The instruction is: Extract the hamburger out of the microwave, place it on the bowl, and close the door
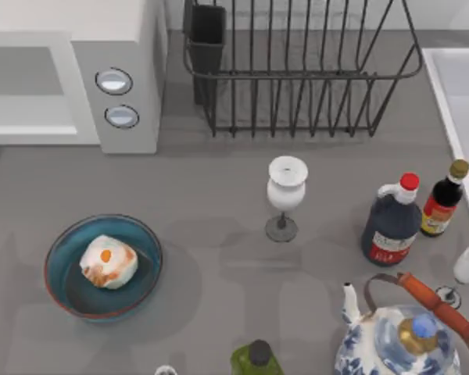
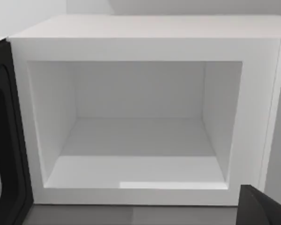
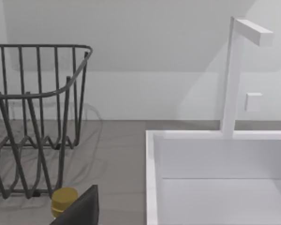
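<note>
In the lower left of the top view, hamburger [image 1: 108, 262] resting inside the bowl [image 1: 62, 248], close to the bowl's centre. Above it, in the upper left corner, microwave [image 1: 129, 58] with cavity open and bare in the left wrist view, door [image 2: 4, 140] swung wide at that frame's left edge. To the right, dish rack [image 1: 297, 70], white goblet [image 1: 286, 195], dark bottles [image 1: 392, 223] and teapot [image 1: 395, 344]. Cannot tell whether either gripper's fingers are spread or pressed together.
</note>
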You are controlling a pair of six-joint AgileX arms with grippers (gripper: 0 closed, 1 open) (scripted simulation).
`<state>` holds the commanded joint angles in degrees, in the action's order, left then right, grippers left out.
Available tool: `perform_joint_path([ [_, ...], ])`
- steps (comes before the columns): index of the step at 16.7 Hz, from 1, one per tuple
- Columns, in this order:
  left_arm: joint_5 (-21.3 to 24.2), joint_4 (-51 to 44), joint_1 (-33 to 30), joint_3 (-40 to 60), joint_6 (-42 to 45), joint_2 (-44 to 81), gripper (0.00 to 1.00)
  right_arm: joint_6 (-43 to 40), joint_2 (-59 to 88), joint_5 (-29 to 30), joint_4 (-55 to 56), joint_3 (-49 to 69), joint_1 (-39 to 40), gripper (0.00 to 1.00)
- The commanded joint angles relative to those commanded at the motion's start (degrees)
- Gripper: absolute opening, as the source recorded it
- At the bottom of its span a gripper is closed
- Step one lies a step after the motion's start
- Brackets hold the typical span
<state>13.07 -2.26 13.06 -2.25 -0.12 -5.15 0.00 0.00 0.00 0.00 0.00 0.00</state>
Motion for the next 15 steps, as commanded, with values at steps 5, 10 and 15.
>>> perform_joint_path([
  [5, 11.2, 8.1, 11.2, -0.5, 0.0, 7.6, 0.0, 0.0, 0.0, 0.0, 0.0, 0.0, 0.0, 1.0],
  [10, 12.6, 9.5, 12.7, -0.5, 0.1, 8.9, 0.0, 0.0, 0.0, 0.0, 0.0, 0.0, 0.0, 1.0],
  [15, 11.3, 16.5, 11.4, -1.7, 0.2, 15.3, 0.0, 0.0, 0.0, 0.0, 0.0, 0.0, 0.0, 1.0],
])
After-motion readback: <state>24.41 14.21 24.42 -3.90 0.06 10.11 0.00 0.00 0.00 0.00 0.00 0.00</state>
